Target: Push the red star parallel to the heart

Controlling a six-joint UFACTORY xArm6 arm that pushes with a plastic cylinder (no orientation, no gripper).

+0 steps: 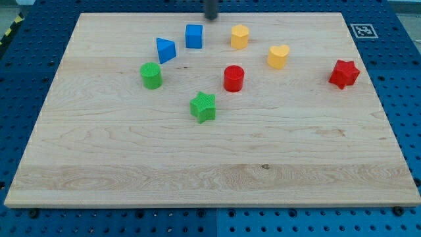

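Not started: red star-shaped block (344,73) sits untouched near the wooden worktop (210,164) right edge, below-right of yellow heart-shaped block (278,56); my tip (210,18) at top edge, no fingers to report.

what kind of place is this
Probably a robotics lab bench: a wooden board lies on a blue perforated table, with a fiducial tag at its corner and my tip at the view's top.

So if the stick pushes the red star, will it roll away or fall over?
Probably neither. The red star sits low and flat on the wooden board, so it should slide. Its points may make it spin if my tip hits off-centre.
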